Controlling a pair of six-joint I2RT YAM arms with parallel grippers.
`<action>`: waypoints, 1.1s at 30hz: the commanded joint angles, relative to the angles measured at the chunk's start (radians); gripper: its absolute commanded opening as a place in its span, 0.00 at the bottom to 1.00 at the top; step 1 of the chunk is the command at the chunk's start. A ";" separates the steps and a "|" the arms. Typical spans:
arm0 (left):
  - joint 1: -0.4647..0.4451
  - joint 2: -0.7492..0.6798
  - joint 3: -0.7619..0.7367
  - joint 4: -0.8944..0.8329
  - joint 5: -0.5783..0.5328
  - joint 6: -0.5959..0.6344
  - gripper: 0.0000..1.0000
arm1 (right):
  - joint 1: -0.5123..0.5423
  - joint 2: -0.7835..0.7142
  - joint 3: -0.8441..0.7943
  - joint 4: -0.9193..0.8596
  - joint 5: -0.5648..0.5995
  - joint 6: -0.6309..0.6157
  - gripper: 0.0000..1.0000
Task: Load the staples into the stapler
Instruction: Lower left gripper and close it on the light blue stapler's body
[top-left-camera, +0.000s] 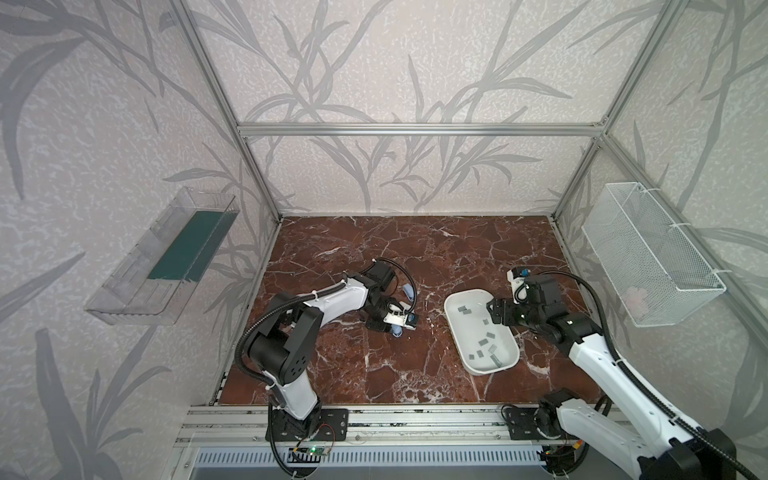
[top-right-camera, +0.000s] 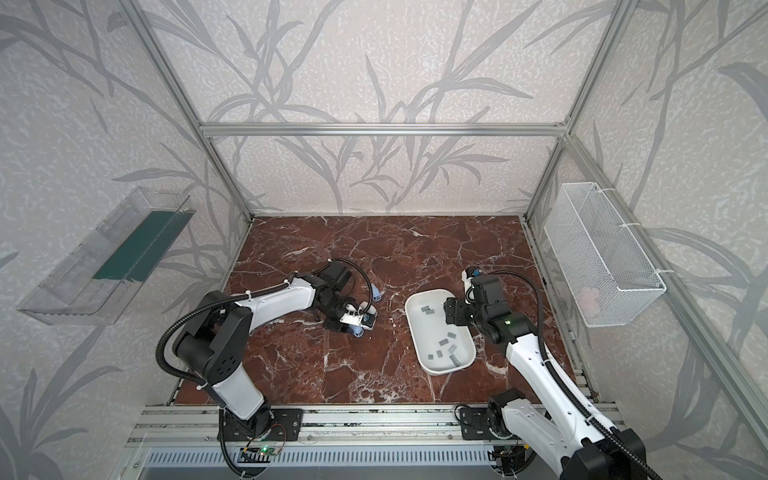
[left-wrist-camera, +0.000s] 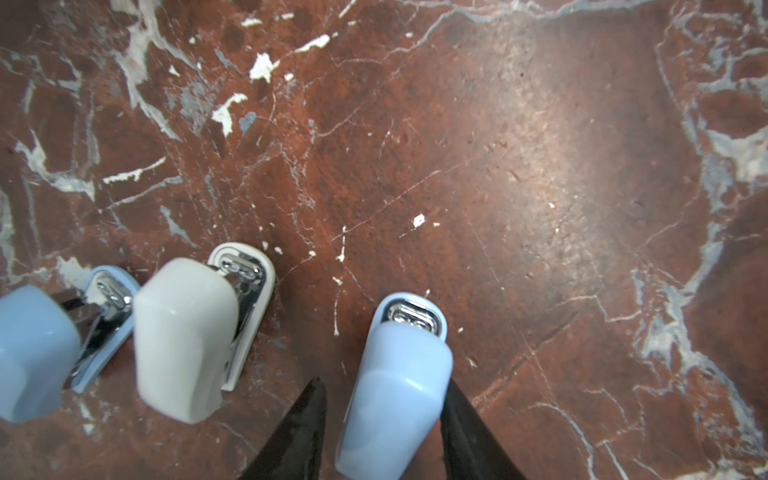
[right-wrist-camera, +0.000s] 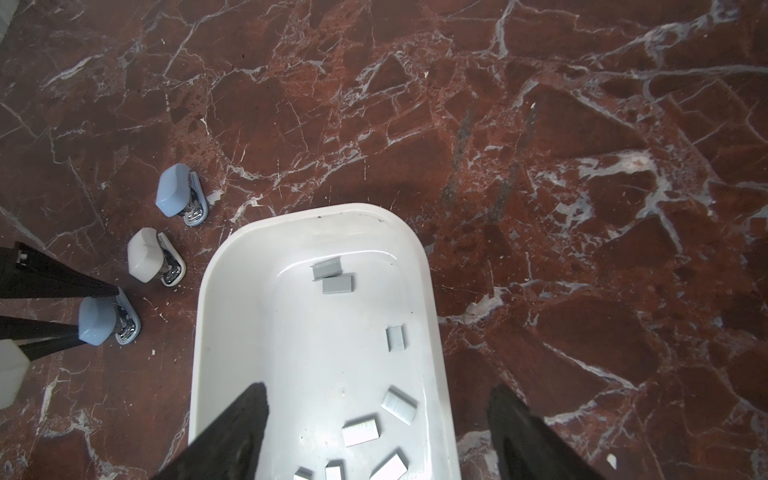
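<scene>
Here we are straddling the blue stapler (left-wrist-camera: 395, 395) with our left gripper (left-wrist-camera: 384, 381): one finger is pressing its side, the other is showing a sliver of marble table (left-wrist-camera: 498, 166) between, so we cannot tell whether it is clamped. Our right gripper (right-wrist-camera: 378, 388) is hovering, jaws wide apart, over the white tray (right-wrist-camera: 316, 210) where the staples (right-wrist-camera: 336, 284) are lying loose.

Top views high at front, looking down on whole table (top-left-camera: 415, 257); wrist cams close, both catch staplers (left-wrist-camera: 183, 332).
</scene>
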 joint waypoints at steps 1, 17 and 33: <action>-0.003 0.009 0.031 -0.054 0.074 0.039 0.41 | -0.001 0.001 -0.013 0.015 -0.019 -0.007 0.84; -0.002 0.057 0.052 -0.061 0.129 0.038 0.47 | -0.001 -0.029 -0.033 0.018 -0.032 0.007 0.84; 0.000 0.069 0.061 -0.086 0.109 0.040 0.38 | -0.002 -0.187 -0.137 0.174 -0.100 0.037 0.88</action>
